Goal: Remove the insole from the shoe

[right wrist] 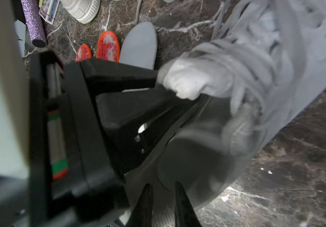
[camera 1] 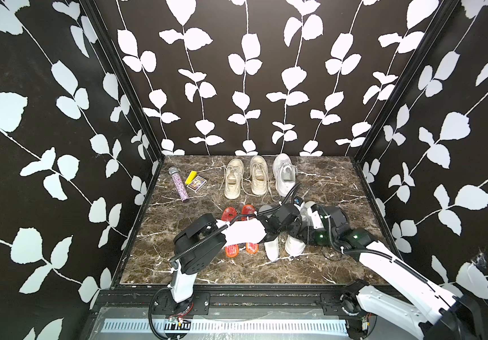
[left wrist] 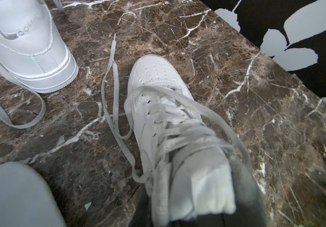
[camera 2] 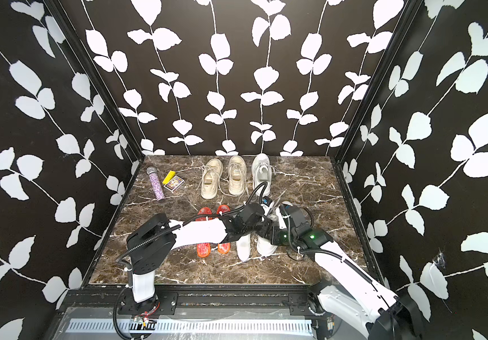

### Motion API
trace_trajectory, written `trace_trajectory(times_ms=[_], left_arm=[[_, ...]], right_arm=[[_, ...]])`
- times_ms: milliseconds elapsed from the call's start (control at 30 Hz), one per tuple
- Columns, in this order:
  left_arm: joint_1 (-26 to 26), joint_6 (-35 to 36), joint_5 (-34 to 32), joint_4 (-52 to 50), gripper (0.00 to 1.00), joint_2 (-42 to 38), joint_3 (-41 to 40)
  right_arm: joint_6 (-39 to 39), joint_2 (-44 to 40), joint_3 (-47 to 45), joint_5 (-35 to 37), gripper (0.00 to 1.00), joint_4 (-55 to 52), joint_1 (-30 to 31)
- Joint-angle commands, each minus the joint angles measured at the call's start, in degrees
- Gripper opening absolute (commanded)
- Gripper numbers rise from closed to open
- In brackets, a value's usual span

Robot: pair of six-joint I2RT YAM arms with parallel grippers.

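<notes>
Two arms meet over one white sneaker [camera 1: 294, 245], right of centre on the marble bench [camera 1: 236, 270]. A grey insole [right wrist: 139, 45] lies flat just left of it. The left jaws' fingertips [right wrist: 150, 78] pinch the tongue [left wrist: 201, 176], likely to hold the mouth open. The right jaws' fingertips [right wrist: 148, 196] stand narrowly parted at the heel opening; I cannot tell if they grip anything. The sneaker's own insole is hidden inside.

Pressed into the white sneaker heel [left wrist: 20, 39], off beyond the jaws of the left gripper [left wrist: 197, 200]: a crescent logo, then roughly "OOSKIN".
</notes>
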Motion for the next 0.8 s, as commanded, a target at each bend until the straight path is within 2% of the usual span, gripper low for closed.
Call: trace_trajectory(times_ms=[0,233,433,633,767], left_arm=[[0.01,-3.47,-1.18,6.04,0.00,-2.22,0.96],[0.02,-5.80,1.82,8.94,0.00,-2.66,-0.52],[0.06,-5.86,0.58,9.62,0.00,-3.76,-2.64],[0.02,-6.73,0.74,10.78,0.00,-3.91,-4.23],[0.01,-6.67,1.59,10.75,0.00,-4.04,-4.64]], right_arm=[[2.88,1.36,-0.48,2.91,0.21,4.82,0.53],[2.22,7.50,-1.31,13.32,0.22,8.17,0.66],[3.38,9.47,-2.74,23.70,0.32,7.23,0.55],[1.93,13.36,-3.15,23.48,0.39,10.51,0.28],[1.75,17.12,-4.07,19.50,0.40,16.98,-0.54]])
